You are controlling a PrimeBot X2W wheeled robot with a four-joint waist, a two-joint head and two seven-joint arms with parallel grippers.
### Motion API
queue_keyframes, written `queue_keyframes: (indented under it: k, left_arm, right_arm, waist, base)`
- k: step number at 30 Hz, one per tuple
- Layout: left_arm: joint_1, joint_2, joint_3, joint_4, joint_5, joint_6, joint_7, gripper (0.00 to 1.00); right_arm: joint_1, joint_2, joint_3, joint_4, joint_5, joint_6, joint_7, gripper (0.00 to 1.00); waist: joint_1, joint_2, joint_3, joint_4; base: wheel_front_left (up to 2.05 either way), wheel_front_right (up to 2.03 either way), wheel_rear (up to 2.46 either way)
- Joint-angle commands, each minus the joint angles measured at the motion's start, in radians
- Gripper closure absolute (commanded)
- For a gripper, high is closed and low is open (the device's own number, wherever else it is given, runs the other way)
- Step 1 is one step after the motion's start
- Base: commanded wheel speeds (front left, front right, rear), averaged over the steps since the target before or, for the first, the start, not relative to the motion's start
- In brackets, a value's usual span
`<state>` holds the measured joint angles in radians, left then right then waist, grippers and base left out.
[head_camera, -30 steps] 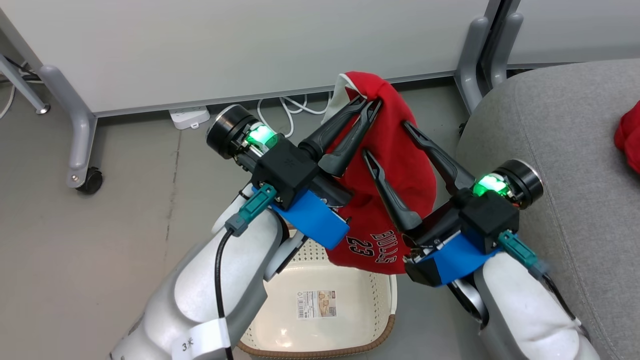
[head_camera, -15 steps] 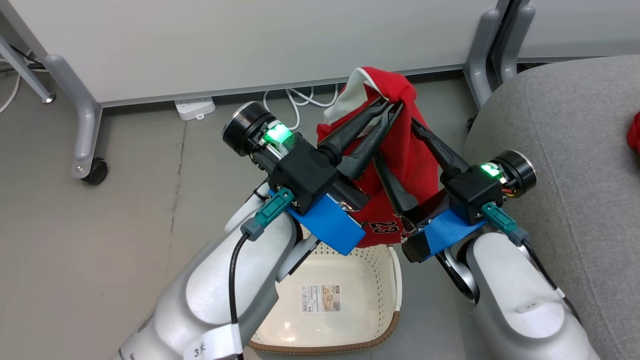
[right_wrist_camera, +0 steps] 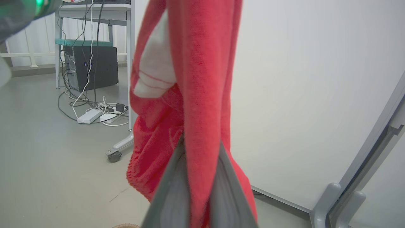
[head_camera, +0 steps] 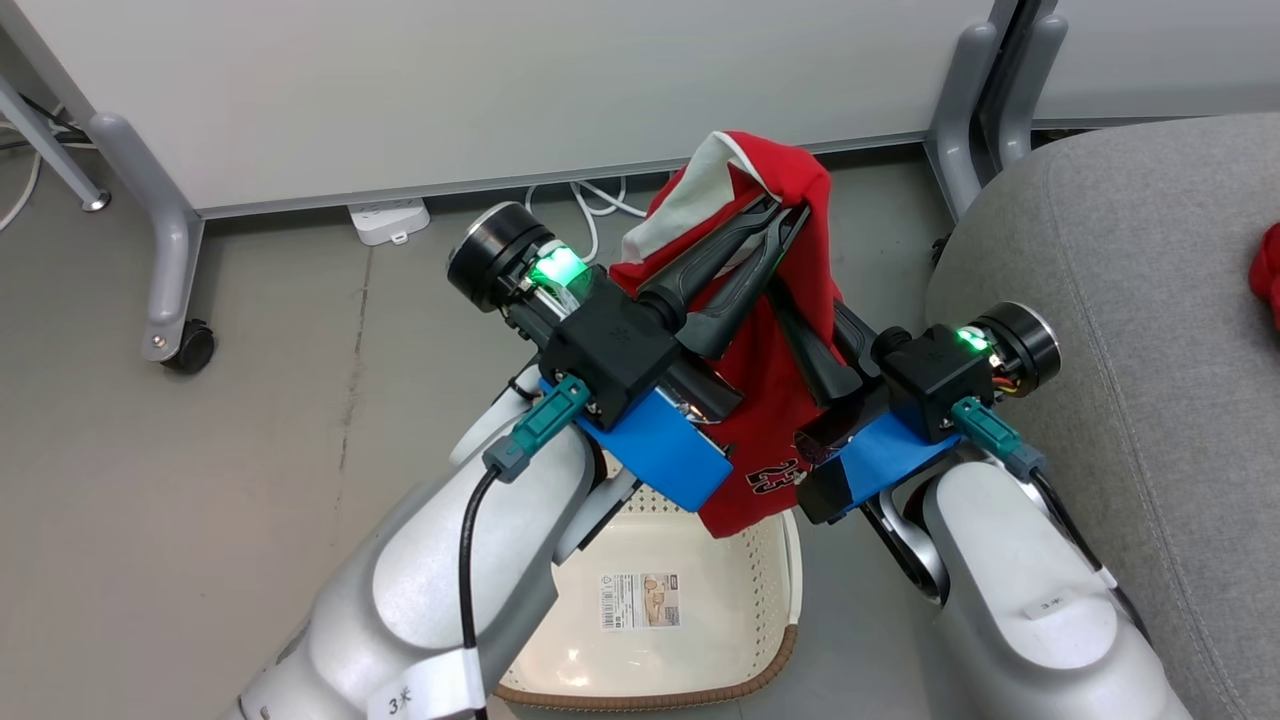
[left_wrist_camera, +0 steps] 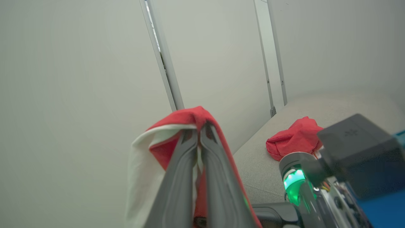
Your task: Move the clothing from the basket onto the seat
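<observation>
A red garment (head_camera: pixel 790 250) with white trim and a "23" print hangs above the basket (head_camera: pixel 765 655), pinched at its top fold by my left gripper (head_camera: pixel 785 212), which is shut on it (left_wrist_camera: pixel 197 126). My right gripper (head_camera: pixel 805 310) reaches in from the right and is shut on the hanging cloth lower down (right_wrist_camera: pixel 201 145). The cream basket holds just its barcode sticker (head_camera: pixel 640 600). A second red garment (left_wrist_camera: pixel 294 137) lies bunched on the grey seat (head_camera: pixel 1130 250), showing at the head view's right edge (head_camera: pixel 1268 275).
White partition panels stand behind, on grey legs with a caster (head_camera: pixel 185 355). A power strip (head_camera: pixel 385 218) and white cables lie on the floor by the panel. The right wrist view shows a computer tower (right_wrist_camera: pixel 90 66) under a table, with more cables.
My right gripper went from wide open beside the hanging garment to shut on it. The left gripper kept its hold at the top. The head camera shifted slightly.
</observation>
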<state>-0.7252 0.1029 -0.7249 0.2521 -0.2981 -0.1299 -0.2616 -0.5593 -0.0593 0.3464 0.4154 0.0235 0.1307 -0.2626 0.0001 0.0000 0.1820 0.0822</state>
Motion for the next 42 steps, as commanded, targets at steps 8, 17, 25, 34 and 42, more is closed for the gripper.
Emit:
queue_keyframes:
  k: [8, 17, 25, 34, 42]
  left_arm:
    - [-0.003, 0.005, 0.003, -0.001, -0.003, -0.001, -0.005, 1.00]
    - [0.006, 0.000, 0.014, 0.022, 0.001, -0.001, -0.005, 0.00]
    - [0.017, -0.001, 0.017, 0.026, 0.012, -0.001, -0.005, 0.00]
    - [0.027, 0.015, 0.011, 0.033, 0.012, -0.001, -0.004, 0.00]
    - [0.031, 0.038, -0.013, 0.046, 0.002, -0.001, -0.004, 0.00]
  right_arm:
    - [-0.002, 0.006, 0.000, 0.003, 0.003, 0.000, -0.003, 1.00]
    - [0.006, 0.006, -0.011, -0.001, 0.007, 0.000, -0.004, 1.00]
    - [0.010, 0.005, -0.031, -0.011, 0.013, 0.000, -0.004, 1.00]
    - [0.015, -0.001, -0.081, -0.042, 0.012, 0.000, -0.004, 1.00]
    - [0.025, 0.002, -0.148, -0.081, 0.009, 0.000, -0.004, 1.00]
  waist:
    - [-0.0001, 0.0000, -0.004, -0.002]
    - [-0.0001, 0.0000, -0.002, -0.004]
    - [-0.0001, 0.0000, 0.005, -0.012]
    - [-0.0001, 0.0000, 0.035, -0.060]
    - [-0.0001, 0.0000, 0.071, -0.134]
  base:
    - [0.00, 0.00, 0.00]
    - [0.00, 0.00, 0.00]
    - [0.00, 0.00, 0.00]
    - [0.00, 0.00, 0.00]
    - [0.00, 0.00, 0.00]
